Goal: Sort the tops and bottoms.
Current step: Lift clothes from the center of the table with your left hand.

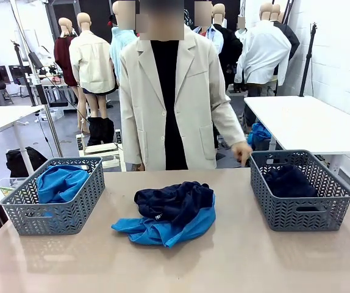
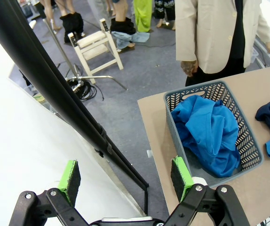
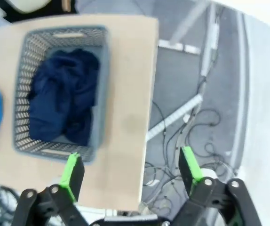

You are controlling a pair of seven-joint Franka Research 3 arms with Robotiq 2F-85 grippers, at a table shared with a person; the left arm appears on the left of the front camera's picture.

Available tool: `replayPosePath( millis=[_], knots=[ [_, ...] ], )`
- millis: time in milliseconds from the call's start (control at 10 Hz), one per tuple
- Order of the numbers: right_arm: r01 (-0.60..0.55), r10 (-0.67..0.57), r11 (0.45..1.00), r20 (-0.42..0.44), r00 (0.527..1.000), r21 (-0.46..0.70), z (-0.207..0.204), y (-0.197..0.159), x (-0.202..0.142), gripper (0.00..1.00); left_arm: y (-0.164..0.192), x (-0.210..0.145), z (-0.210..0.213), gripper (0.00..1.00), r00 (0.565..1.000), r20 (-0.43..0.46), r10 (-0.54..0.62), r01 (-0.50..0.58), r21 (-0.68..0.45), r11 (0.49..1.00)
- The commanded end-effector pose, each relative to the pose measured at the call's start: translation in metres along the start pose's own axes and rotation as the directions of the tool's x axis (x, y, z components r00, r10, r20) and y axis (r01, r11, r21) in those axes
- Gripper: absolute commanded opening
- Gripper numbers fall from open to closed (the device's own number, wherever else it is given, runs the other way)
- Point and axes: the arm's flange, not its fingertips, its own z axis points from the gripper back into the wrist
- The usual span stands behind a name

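Dark navy soft fabric bottoms (image 1: 174, 204) lie heaped on a bright cobalt-blue fabric top (image 1: 163, 232), centre of the beige bench (image 1: 254, 262). Left jaws and right jaws gape empty. We fear one pinch lifting both overlapped garments.

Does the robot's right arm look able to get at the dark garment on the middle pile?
Probably yes. The dark garment lies uncovered on top of the blue one, bare table around. The right gripper hangs open near the table's edge, so it would have to pass over the right basket.
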Motion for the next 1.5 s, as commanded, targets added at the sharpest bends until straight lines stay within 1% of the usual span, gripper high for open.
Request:
replayPosePath(
  millis=[0, 100, 200, 300, 400, 500, 600, 700, 800, 900, 1000, 1100, 1200, 1300, 1400],
  knots=[
    [0.075, -0.075, 0.997, 0.011, 0.997, 0.028, -0.031, -0.026, -0.033, 1.0, 0.0, 0.002, 0.001, 1.0, 1.0, -0.018, 0.006, -0.006, 0.001, 1.0],
    [0.117, -0.118, 0.99, 0.009, 0.993, 0.077, -0.044, -0.043, -0.049, 1.0, 0.0, 0.002, 0.001, 1.0, 1.0, -0.018, 0.006, -0.006, 0.001, 1.0],
    [0.155, -0.167, 0.974, 0.064, 0.984, 0.164, -0.059, -0.051, -0.043, 1.0, 0.0, 0.002, 0.001, 1.0, 1.0, -0.018, 0.006, -0.006, 0.001, 1.0],
    [0.107, -0.106, 0.994, -0.018, 0.994, 0.019, -0.028, -0.051, -0.045, 1.0, 0.0, 0.0, 0.0, 1.0, 1.0, 0.0, 0.0, 0.0, 0.0, 1.0],
    [0.107, -0.106, 0.994, -0.018, 0.994, 0.019, -0.028, -0.051, -0.045, 1.0, -0.024, 0.027, 0.007, 1.0, 0.988, 0.095, -0.123, 0.128, -0.041, 0.991],
    [0.107, -0.106, 0.994, -0.018, 0.994, 0.019, -0.028, -0.051, -0.045, 1.0, -0.058, 0.059, 0.012, 1.0, 0.949, 0.194, -0.248, 0.264, -0.06, 0.963],
    [0.107, -0.106, 0.994, -0.018, 0.994, 0.019, -0.028, -0.051, -0.045, 1.0, -0.099, 0.089, 0.017, 1.0, 0.891, 0.275, -0.361, 0.402, -0.109, 0.909],
    [0.107, -0.106, 0.994, -0.018, 0.994, 0.019, -0.028, -0.051, -0.045, 1.0, -0.145, 0.117, 0.021, 1.0, 0.803, 0.36, -0.475, 0.551, -0.146, 0.822],
    [0.107, -0.106, 0.994, -0.018, 0.994, 0.019, -0.028, -0.051, -0.045, 1.0, -0.183, 0.139, 0.02, 1.0, 0.729, 0.396, -0.558, 0.655, -0.172, 0.735],
    [0.107, -0.106, 0.994, -0.018, 0.994, 0.019, -0.028, -0.051, -0.045, 1.0, -0.218, 0.155, 0.01, 1.0, 0.689, 0.395, -0.608, 0.717, -0.248, 0.652],
    [0.107, -0.106, 0.994, -0.018, 0.994, 0.019, -0.028, -0.051, -0.045, 1.0, -0.25, 0.161, -0.004, 1.0, 0.652, 0.406, -0.641, 0.758, -0.341, 0.555],
    [0.107, -0.106, 0.994, -0.018, 0.994, 0.019, -0.028, -0.051, -0.045, 1.0, -0.287, 0.161, -0.019, 1.0, 0.638, 0.41, -0.652, 0.765, -0.436, 0.474],
    [0.107, -0.106, 0.994, -0.018, 0.994, 0.019, -0.028, -0.051, -0.045, 1.0, -0.32, 0.154, -0.033, 1.0, 0.641, 0.388, -0.663, 0.751, -0.498, 0.435],
    [0.107, -0.106, 0.994, -0.018, 0.994, 0.019, -0.028, -0.051, -0.045, 1.0, -0.326, 0.147, -0.04, 1.0, 0.662, 0.341, -0.668, 0.727, -0.509, 0.461],
    [0.107, -0.106, 0.994, -0.018, 0.994, 0.019, -0.028, -0.051, -0.045, 1.0, -0.329, 0.149, -0.018, 1.0, 0.658, 0.397, -0.64, 0.748, -0.445, 0.493]
  ],
)
